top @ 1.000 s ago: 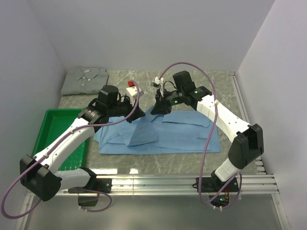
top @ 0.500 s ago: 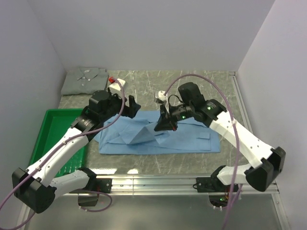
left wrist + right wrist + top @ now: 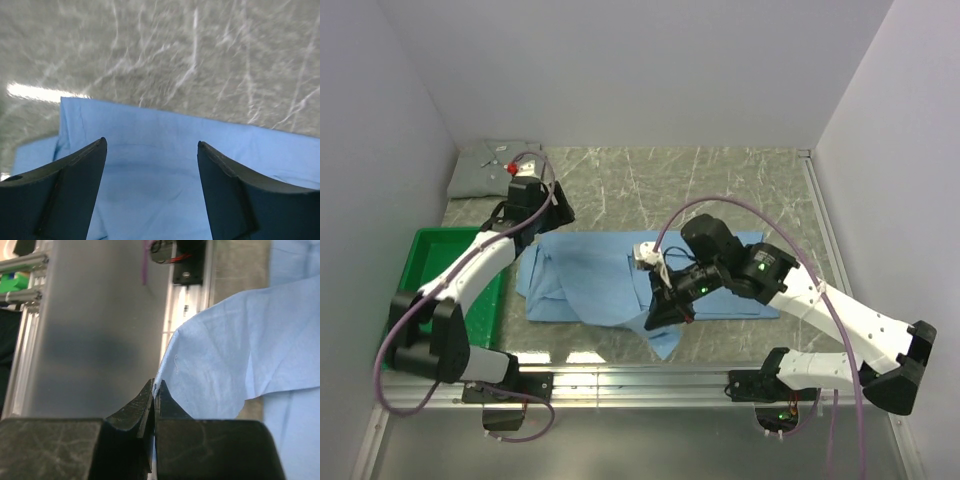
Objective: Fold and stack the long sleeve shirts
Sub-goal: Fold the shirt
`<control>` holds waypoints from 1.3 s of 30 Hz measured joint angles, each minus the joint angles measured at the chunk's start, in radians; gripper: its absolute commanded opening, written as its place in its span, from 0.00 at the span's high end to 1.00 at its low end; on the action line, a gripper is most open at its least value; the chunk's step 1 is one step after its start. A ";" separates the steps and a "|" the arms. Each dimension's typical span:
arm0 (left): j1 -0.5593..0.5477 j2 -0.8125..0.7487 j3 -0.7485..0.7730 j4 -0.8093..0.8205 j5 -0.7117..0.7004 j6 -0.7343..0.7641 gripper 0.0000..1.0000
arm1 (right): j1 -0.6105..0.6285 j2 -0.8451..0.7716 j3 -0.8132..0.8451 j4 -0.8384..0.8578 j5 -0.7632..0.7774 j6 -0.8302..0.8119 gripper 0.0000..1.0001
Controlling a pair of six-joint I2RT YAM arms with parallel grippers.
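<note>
one blue shirt [image 3: 585, 285], one grey shirt [image 3: 480, 172], one green tray [image 3: 428, 255]

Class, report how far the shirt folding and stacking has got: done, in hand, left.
Done: the grey-green shirt lies folded at the far left corner. In hand: the right end effector is shut on a flap of the spread light blue shirt; the left end effector hangs open above it. Left: finish that fold, then stack both.

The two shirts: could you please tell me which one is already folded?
The grey-green shirt in the far left corner, a neat rectangle; the light blue shirt lies spread out mid-table.
</note>
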 measured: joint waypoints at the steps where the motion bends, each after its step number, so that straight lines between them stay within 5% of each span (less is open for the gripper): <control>1: 0.002 0.035 0.003 -0.001 0.006 -0.010 0.23 | 0.030 -0.007 -0.005 0.008 0.011 0.016 1.00; 11: 0.022 0.259 0.030 -0.008 0.071 -0.092 0.26 | 0.207 -0.036 -0.080 0.094 0.101 0.147 1.00; 23: 0.059 0.325 0.048 -0.055 0.080 -0.103 0.24 | 0.219 -0.034 -0.118 0.161 0.343 0.270 1.00; 39: 0.031 0.029 0.046 -0.132 0.045 0.050 0.23 | -0.394 0.089 -0.165 0.275 0.537 0.544 1.00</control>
